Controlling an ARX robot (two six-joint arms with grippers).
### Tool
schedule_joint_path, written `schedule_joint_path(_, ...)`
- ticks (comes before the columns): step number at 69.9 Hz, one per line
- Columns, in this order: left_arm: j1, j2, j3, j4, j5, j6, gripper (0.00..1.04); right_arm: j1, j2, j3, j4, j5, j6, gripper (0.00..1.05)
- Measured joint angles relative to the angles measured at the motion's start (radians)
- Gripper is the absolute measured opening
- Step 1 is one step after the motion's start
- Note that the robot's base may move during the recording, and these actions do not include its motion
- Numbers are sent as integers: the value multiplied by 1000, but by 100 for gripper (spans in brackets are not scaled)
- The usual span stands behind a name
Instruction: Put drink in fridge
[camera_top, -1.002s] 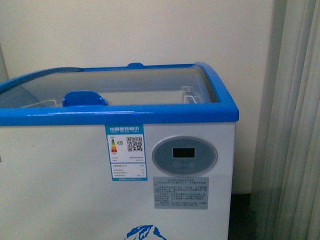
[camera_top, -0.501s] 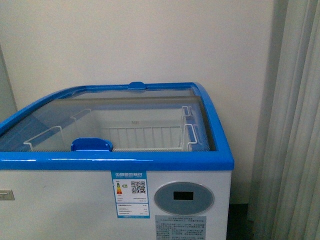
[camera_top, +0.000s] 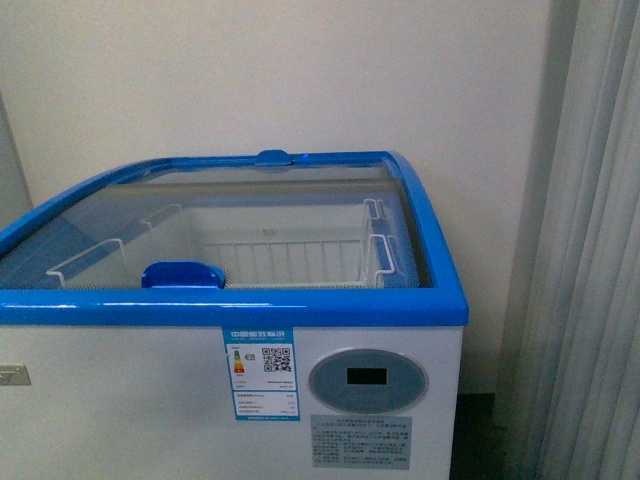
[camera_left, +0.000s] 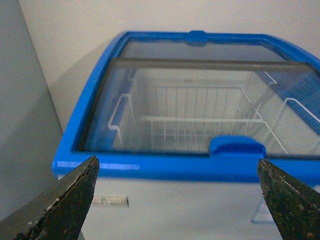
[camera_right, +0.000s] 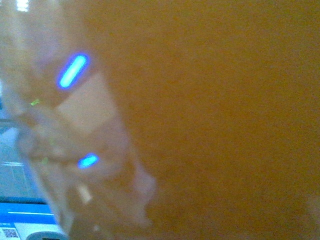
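Observation:
The fridge (camera_top: 230, 308) fills the front view: a white chest with a blue rim, a curved glass lid (camera_top: 250, 225) and a blue lid handle (camera_top: 182, 274) at the front edge. A white wire basket (camera_top: 290, 262) shows through the glass. My left gripper (camera_left: 177, 162) is open, its dark fingertips (camera_left: 75, 192) spread wide in front of the fridge rim (camera_left: 150, 167), touching nothing. The drink (camera_right: 215, 120) is a blurred orange-brown mass filling the right wrist view, with my right gripper shut on it. That gripper's fingers are hidden. Neither arm shows in the front view.
An oval grey display (camera_top: 367, 380) and a label (camera_top: 265, 372) sit on the fridge front. A pale curtain (camera_top: 590, 250) hangs to the right of the fridge. A grey surface (camera_left: 25, 125) stands beside its left end. A plain wall is behind.
The front view has risen. The fridge top, seen almost edge-on before, now shows from above with the wire baskets visible through the glass. The lid has not moved.

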Motion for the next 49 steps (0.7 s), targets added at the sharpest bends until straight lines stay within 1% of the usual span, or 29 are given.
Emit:
schedule_joint_path(8,-33,101,118,24,68,140,97,0,0,0,0,0,0,36)
schedule_joint_path(9,-42,119,140,24,85,189,97,0,0,0,0,0,0,36)
schedule_joint_path(10,-47,127,149,24,93,200,97,0,0,0,0,0,0,36)
schedule_joint_path(13,-72,173,202,9,144,346,97,0,0,0,0,0,0,36)
schedule_joint_path(17,-96,222,258,-63,241,542,97,0,0,0,0,0,0,36)
schedule_joint_path(21,-106,264,314,-183,328,742,97,0,0,0,0,0,0,36)
schedule_joint_path(23,-106,276,328,-217,345,780,97,0,0,0,0,0,0,36)
schedule_joint_path(26,-106,303,365,-294,372,912,97,0,0,0,0,0,0,36)
schedule_joint_path(35,-106,413,500,-493,404,1258,97,0,0,0,0,0,0,36)
schedule_joint_path(44,-104,476,566,-573,404,1394,97,0,0,0,0,0,0,36)
schedule_joint_path(49,-104,513,598,-580,401,1432,97,0,0,0,0,0,0,36)
